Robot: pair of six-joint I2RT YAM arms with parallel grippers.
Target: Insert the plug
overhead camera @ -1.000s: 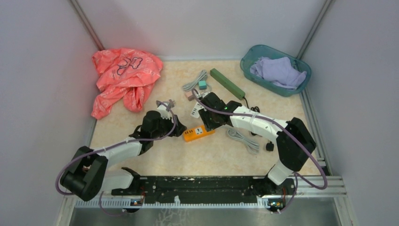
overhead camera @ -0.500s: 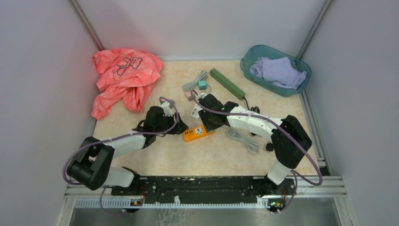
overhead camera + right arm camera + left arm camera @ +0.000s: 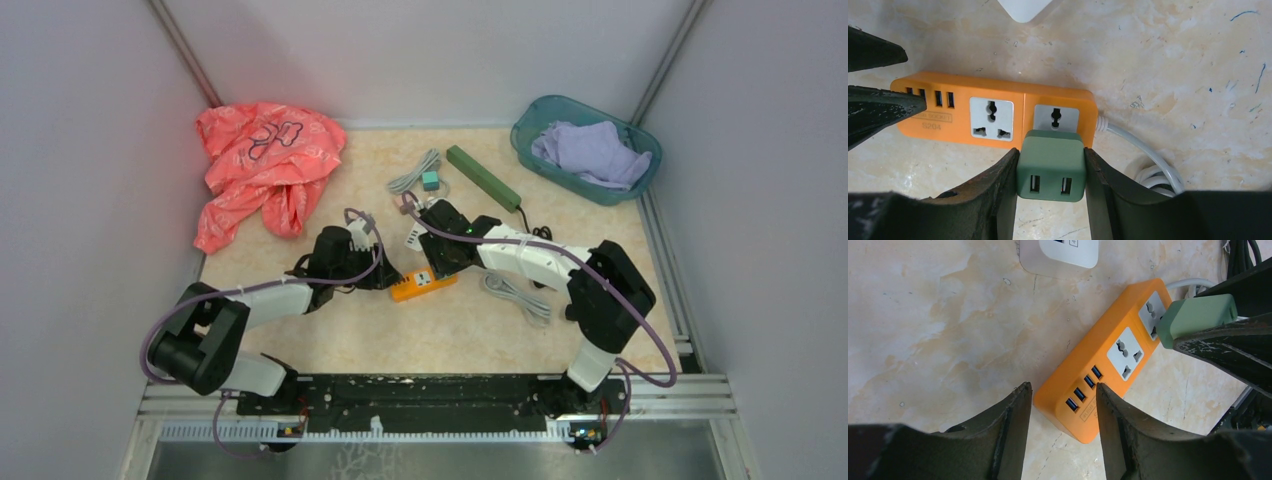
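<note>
A pink garment (image 3: 262,165) lay crumpled back left; a teal basket (image 3: 524,138) back right held lilac cloth (image 3: 592,153).

This looks like a robotics lab test cell. Plain pale walls (image 3: 80,150) close it in on three sides, meeting at bare aluminium frame posts (image 3: 185,50). A left arm (image 3: 265,300) and a right arm (image 3: 530,260) are bolted to a black rail (image 3: 420,392) at the near edge of a marble-patterned bench (image 3: 450,335). Household props lie scattered on the bench: a pink garment (image 3: 262,160), a teal basket (image 3: 530,125) holding a lilac cloth (image 3: 590,150), an orange power strip (image 3: 422,285) and a green power strip (image 3: 483,177).
</note>
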